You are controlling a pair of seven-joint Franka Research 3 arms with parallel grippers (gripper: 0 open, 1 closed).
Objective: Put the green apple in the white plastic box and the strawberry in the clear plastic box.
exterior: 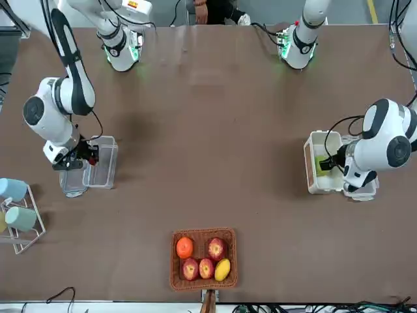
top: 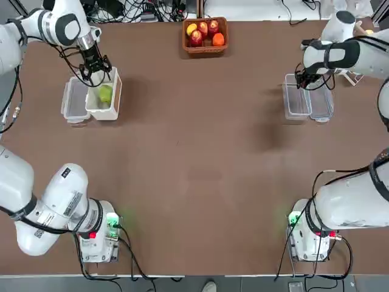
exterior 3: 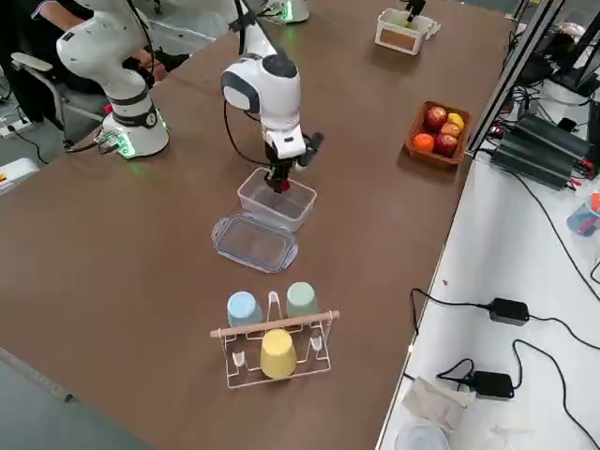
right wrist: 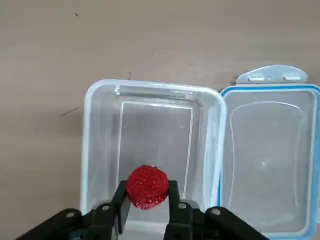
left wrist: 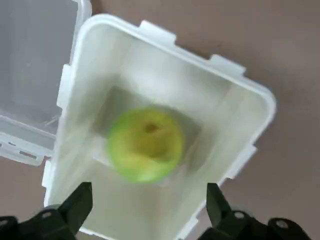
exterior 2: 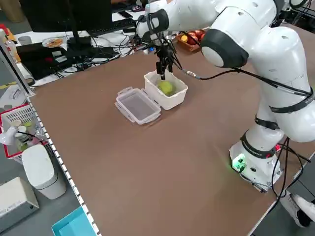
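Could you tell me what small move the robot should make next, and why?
I would probably lower the right gripper a little, then open it: it holds the strawberry over the clear plastic box, while the green apple already lies in the white plastic box under the open left gripper.

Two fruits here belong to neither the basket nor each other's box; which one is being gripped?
The strawberry, the small red one, pinched in the right gripper above the clear box. The green apple lies ungripped inside the white box.
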